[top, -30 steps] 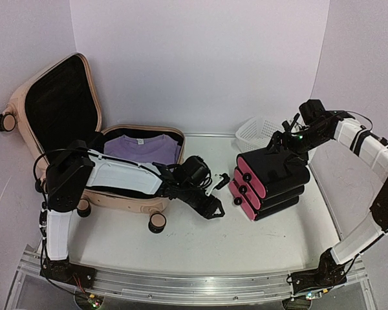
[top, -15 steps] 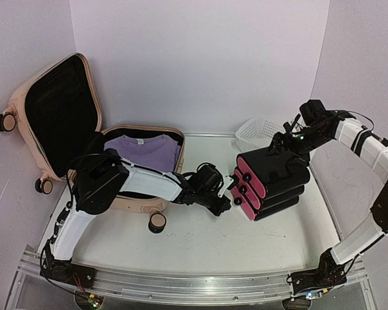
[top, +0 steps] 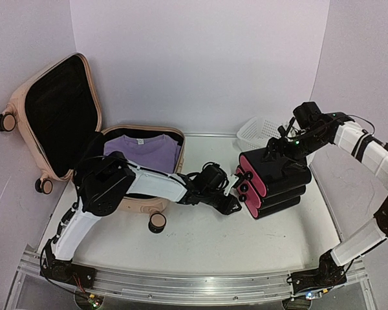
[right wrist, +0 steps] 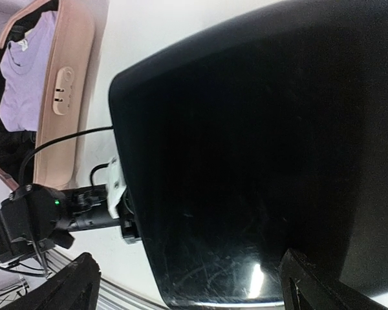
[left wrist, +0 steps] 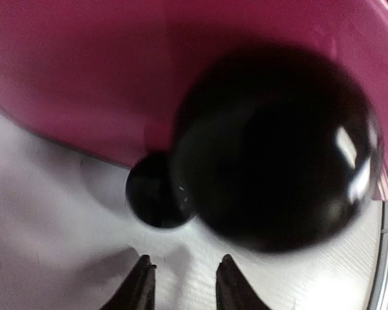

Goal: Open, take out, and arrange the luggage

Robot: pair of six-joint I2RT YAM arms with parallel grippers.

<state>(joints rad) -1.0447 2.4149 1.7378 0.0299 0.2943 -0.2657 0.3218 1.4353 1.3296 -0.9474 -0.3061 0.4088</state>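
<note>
Luggage open at the counter's left rear, lid upright, stack of black-and-pink cases right of centre, purple shirt in the luggage, basket behind the stack, right fingers spread wide over the top case, left fingers slightly apart, empty, near a case's black knob

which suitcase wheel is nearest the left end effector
The front wheel at the near corner of the luggage; the other two wheels sit far left, by its lid.

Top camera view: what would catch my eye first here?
The big pink luggage at the left, lid propped open, with a purple shirt lying in its lower half. Then the stack of three black cases with bright pink ends at mid-right, with the left gripper close in front of those ends.
</note>
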